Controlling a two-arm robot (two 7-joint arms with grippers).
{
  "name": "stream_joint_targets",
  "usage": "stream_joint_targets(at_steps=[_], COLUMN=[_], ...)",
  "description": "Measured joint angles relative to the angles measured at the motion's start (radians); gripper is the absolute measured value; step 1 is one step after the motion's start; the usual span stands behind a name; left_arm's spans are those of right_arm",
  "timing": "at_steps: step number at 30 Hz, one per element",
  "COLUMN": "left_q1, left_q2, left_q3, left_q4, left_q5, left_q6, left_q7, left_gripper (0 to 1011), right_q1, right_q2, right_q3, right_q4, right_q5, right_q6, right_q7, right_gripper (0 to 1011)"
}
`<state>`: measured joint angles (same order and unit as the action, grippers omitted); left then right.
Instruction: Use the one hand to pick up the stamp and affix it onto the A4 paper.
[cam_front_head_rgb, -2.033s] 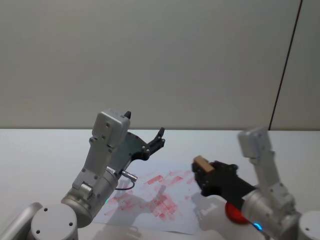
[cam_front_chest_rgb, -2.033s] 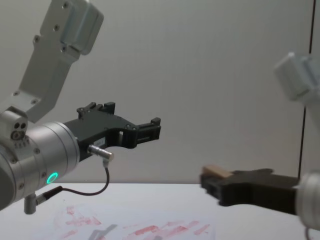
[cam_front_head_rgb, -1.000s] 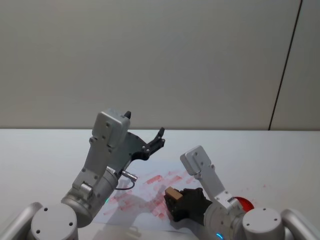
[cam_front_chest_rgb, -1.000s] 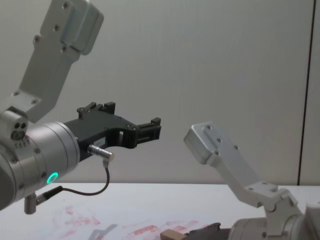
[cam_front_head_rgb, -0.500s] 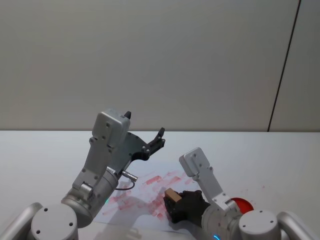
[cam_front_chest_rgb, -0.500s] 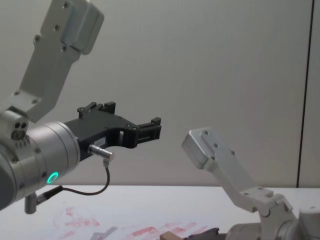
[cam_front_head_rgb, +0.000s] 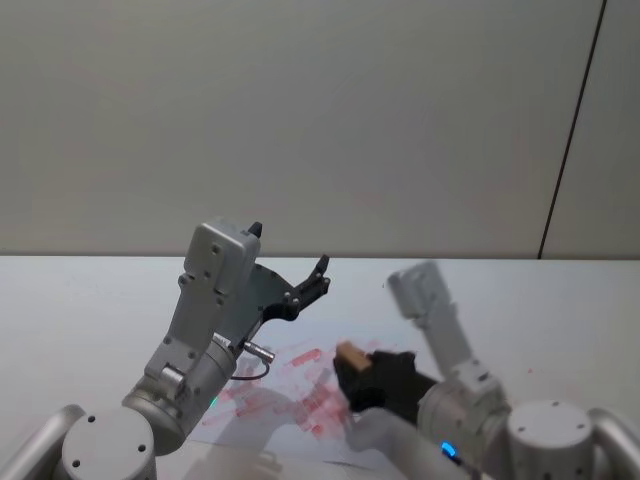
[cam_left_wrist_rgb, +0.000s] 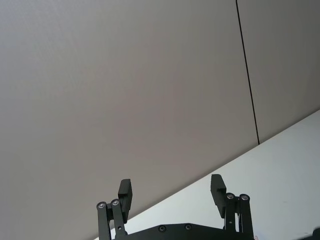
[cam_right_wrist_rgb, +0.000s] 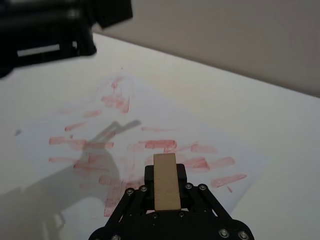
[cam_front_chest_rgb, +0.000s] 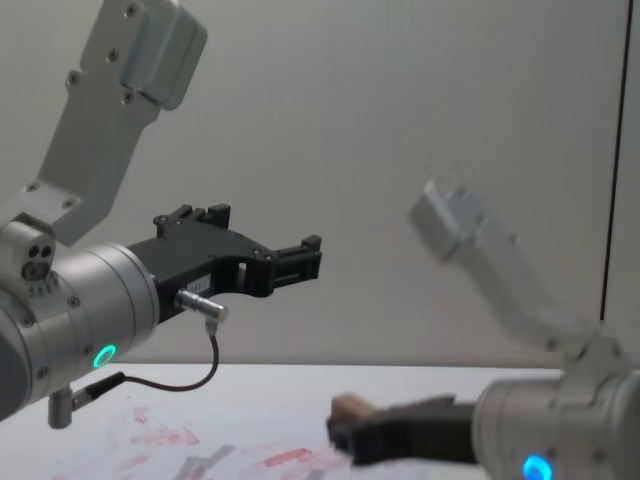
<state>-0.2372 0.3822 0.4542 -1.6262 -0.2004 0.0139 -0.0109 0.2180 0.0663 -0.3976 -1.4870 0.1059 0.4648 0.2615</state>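
Observation:
My right gripper (cam_front_head_rgb: 352, 370), the hand with the blue light, is shut on the stamp (cam_front_head_rgb: 349, 352), a small tan wooden block. It holds the block a little above the A4 paper (cam_front_head_rgb: 285, 398), over the sheet's right part. In the right wrist view the stamp (cam_right_wrist_rgb: 166, 192) sits upright between the black fingers (cam_right_wrist_rgb: 181, 175), with the red-smudged A4 paper (cam_right_wrist_rgb: 125, 145) below it. The chest view shows the stamp (cam_front_chest_rgb: 352, 405) at the tip of the right gripper (cam_front_chest_rgb: 345, 432), clear of the table. My left gripper (cam_front_head_rgb: 318, 275), with the green light, hangs open and raised above the sheet's far left side.
The white table (cam_front_head_rgb: 80, 300) runs out around the sheet on all sides. My left arm's forearm and its looping black cable (cam_front_chest_rgb: 200, 375) hang over the paper's left part. A plain grey wall (cam_front_head_rgb: 320, 120) stands behind the table.
My right gripper has risen off the paper with the stamp still in it and its arm has swung up and to the right. The left arm has not moved.

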Motion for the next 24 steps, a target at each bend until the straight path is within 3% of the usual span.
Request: stream_joint_targets(at_steps=[9, 24], left_q1=[0.000, 0.000], left_q2=[0.000, 0.000], left_q3=[0.000, 0.000], left_q4=[0.000, 0.000], left_q5=[0.000, 0.000], left_q6=[0.000, 0.000], left_q7=[0.000, 0.000], left_gripper=[1003, 1002], right_q1=[-0.034, -0.115], right_q2=[0.057, 0.178], right_q3=[0.060, 0.129], right_q4=[-0.123, -0.211], right_q5=[0.099, 0.134], right_q6=[0.015, 0.039], right_q7=[-0.027, -0.028], right_gripper=[220, 220])
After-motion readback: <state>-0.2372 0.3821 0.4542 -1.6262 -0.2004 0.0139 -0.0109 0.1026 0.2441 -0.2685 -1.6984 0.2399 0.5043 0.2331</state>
